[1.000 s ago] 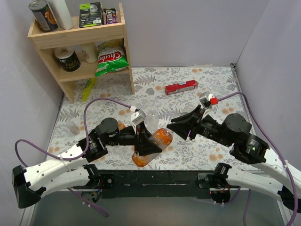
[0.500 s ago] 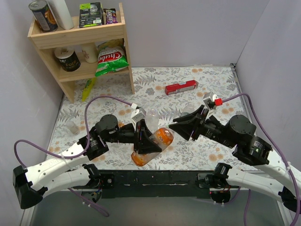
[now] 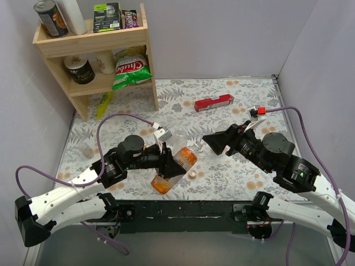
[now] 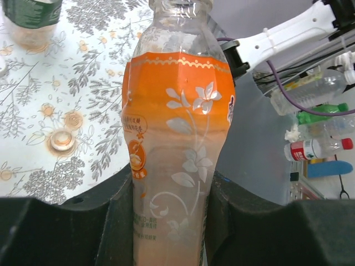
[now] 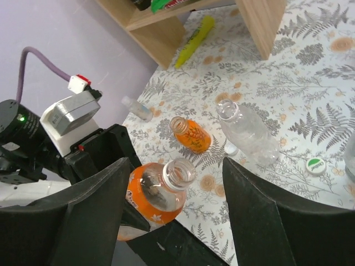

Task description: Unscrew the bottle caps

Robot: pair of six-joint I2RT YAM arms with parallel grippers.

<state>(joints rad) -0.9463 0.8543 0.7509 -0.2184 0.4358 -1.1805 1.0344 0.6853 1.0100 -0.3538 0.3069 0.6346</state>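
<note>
My left gripper point(image 3: 168, 166) is shut on the lower body of the slim orange bottle point(image 4: 177, 138), holding it tilted above the table's near edge. Its neck point(image 5: 180, 173) is open, with no cap on it. A pale cap point(image 3: 192, 174) lies on the table just right of the bottle, also seen in the left wrist view point(image 4: 61, 139). My right gripper point(image 3: 212, 143) hangs open to the right of the bottle mouth, apart from it, with nothing between its fingers. Behind stand a short orange bottle point(image 5: 191, 134) and a clear plain bottle point(image 5: 247, 133), both uncapped. A green cap point(image 5: 315, 165) and a white cap point(image 5: 230, 148) lie on the cloth.
A wooden shelf point(image 3: 94, 44) with cans and snack bags stands at the back left. A red box point(image 3: 213, 103) lies at the back centre. A small clear bottle point(image 3: 86, 149) stands at the left edge. A green-labelled bottle point(image 4: 30, 16) stands further back.
My right gripper has opened and drawn back to the right from the bottle's neck. The pale cap now lies on the table. My left gripper still holds the bottle.
</note>
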